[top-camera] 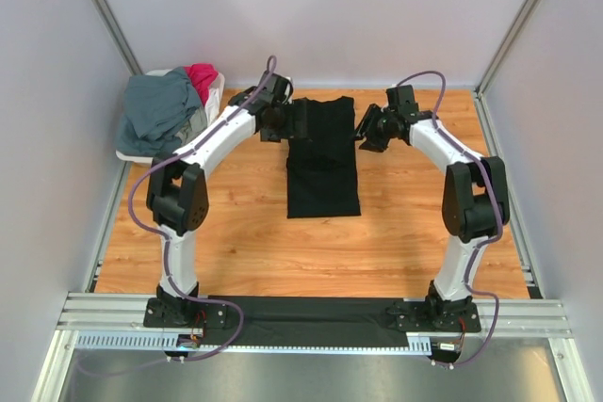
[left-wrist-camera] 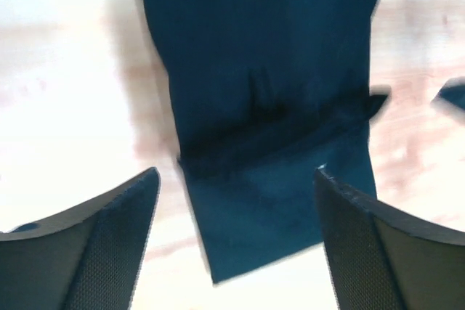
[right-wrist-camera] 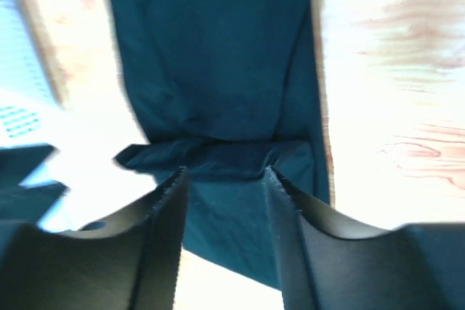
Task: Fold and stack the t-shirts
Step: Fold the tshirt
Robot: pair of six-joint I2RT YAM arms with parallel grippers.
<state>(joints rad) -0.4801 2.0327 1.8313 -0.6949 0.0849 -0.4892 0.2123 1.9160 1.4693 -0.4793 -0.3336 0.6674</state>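
Beyond both arms, on the wooden table (top-camera: 236,233), the black t-shirt (top-camera: 322,162) lies flat as a long narrow strip, sleeves folded in, its length running away from the arm bases. A crosswise ridge of doubled cloth runs over it toward its far end, and the piece beyond that ridge looks slightly wider than the rest. The left gripper (top-camera: 275,122) sits just beside the shirt's left edge, level with that far piece. In its wrist view its fingers (left-wrist-camera: 109,237) stand wide apart with nothing between them, and the black cloth lies on the wood below them. The right gripper (top-camera: 369,131) sits just beside the shirt's right edge, opposite the left one. Its fingers (right-wrist-camera: 152,245) are parted by a narrower gap, and the ridge of cloth shows beyond their tips rather than pinched between them. Whether either gripper brushes the fabric cannot be told. Well to the left of the black shirt, a white basket (top-camera: 127,154) holds a crumpled grey-blue t-shirt (top-camera: 160,110) with a magenta t-shirt (top-camera: 201,77) bunched beside it.
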